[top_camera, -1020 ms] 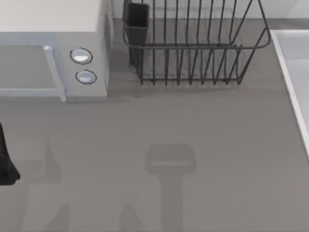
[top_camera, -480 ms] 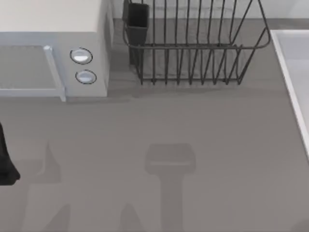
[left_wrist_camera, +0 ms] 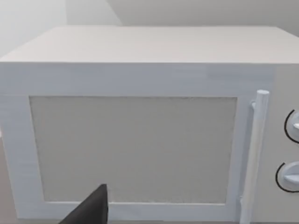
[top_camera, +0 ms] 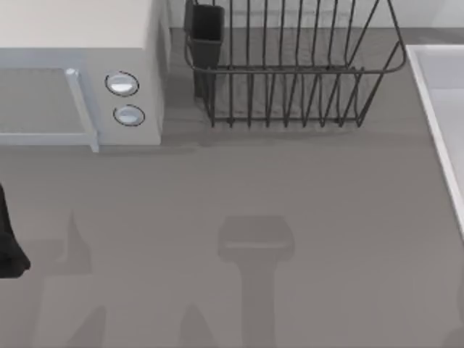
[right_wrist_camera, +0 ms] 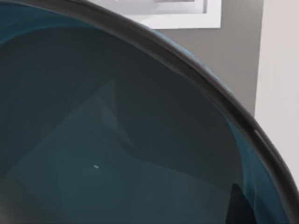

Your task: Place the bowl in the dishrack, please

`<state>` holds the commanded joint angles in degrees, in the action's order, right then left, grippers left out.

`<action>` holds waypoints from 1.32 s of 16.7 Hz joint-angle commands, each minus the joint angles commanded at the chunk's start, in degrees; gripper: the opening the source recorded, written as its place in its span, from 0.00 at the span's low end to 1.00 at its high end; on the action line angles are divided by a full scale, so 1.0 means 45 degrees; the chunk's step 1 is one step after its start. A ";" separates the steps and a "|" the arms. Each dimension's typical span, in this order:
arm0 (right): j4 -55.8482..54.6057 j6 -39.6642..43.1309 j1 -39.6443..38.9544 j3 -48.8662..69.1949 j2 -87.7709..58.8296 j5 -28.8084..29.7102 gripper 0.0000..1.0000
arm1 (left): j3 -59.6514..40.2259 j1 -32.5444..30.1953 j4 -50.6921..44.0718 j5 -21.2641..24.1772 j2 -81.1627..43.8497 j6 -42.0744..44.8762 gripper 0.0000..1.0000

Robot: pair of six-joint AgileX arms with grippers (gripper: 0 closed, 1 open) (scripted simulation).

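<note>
Bowl (right_wrist_camera: 117, 140) close beneath the right pincer (right_wrist_camera: 238, 205), above grey table (top_camera: 239, 181); distance from the dishrack (top_camera: 290, 72) impossible to tell. Whether released or clenched on the rim: cannot tell.

Probably glazed ceramic: rigid, smooth, likely slippery, moderately light, chippable if knocked against wire. Best taken at the rim, one pad inside and one outside, squeezed firmly and kept level.

Deep teal-blue inside, glossy, with soft reflections and a thin dark rim; round, steeply curved wall.

Dishrack of dark thin wire, with upright prongs, flared sides and a black utensil cup (top_camera: 206, 32) at its left corner.

Matte white, boxy microwave (top_camera: 80, 72) left of the dishrack; left pincer (left_wrist_camera: 88, 211) parked facing it, grip state impossible to tell.
</note>
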<state>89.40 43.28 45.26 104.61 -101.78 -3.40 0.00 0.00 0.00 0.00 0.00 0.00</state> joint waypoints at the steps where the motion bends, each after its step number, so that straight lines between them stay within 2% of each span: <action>1: -0.0029 -0.0016 0.0015 -0.0030 -0.0039 -0.0004 0.00 | 0.0000 0.0000 0.0000 0.0000 0.0000 0.0000 1.00; 5: -0.0747 -0.0492 -0.0773 -0.0152 0.0176 0.0457 0.00 | 0.0000 0.0000 0.0000 0.0000 0.0000 0.0000 1.00; 9: -0.3102 -0.1989 -0.3522 -0.0651 0.0800 0.2021 0.00 | 0.0000 0.0000 0.0000 0.0000 0.0000 0.0000 1.00; 14: -0.7333 -0.4599 -0.8706 -0.1801 0.1702 0.4957 0.00 | 0.0000 0.0000 0.0000 0.0000 0.0000 0.0000 1.00; 22: -1.4842 -0.8543 -1.7829 -0.3891 0.3213 1.0451 0.00 | 0.0000 0.0000 0.0000 0.0000 0.0000 0.0000 1.00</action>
<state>22.61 4.83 -34.97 87.10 -87.32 43.63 0.00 0.00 0.00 0.00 0.00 0.00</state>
